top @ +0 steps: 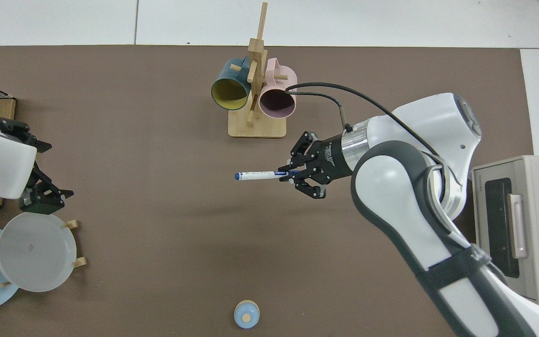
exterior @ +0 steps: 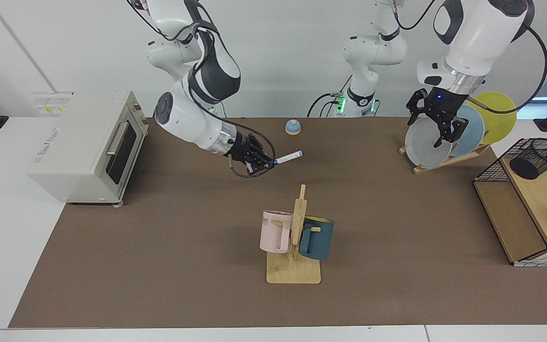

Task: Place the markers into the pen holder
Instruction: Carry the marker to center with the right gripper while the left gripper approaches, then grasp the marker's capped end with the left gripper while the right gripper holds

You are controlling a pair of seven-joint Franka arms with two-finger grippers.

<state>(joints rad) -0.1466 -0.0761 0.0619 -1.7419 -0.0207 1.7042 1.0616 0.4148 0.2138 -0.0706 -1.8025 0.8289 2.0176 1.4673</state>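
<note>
My right gripper [exterior: 268, 164] is shut on the blue-capped end of the white marker [exterior: 288, 156], which it holds nearly level above the mat, behind the mug rack. From above, the marker [top: 258, 175] sticks out of the right gripper [top: 291, 174] towards the plate side of the table. The black mesh pen holder [exterior: 542, 156] stands upright on the wooden shelf at the far end, its open mouth facing up. My left gripper [exterior: 434, 124] hangs open with nothing in it over the plate rack; from above, the left gripper [top: 35, 168] shows beside the grey plate.
A wooden mug rack [exterior: 295, 270] carries a pink mug [exterior: 276, 231] and a blue mug [exterior: 317, 237] mid-table. A toaster oven [exterior: 83, 142] stands at one end. Plates [exterior: 428, 145] lean in a rack beside a wire-basket shelf [exterior: 520, 213]. A small blue bell [exterior: 293, 127] sits near the arms' bases.
</note>
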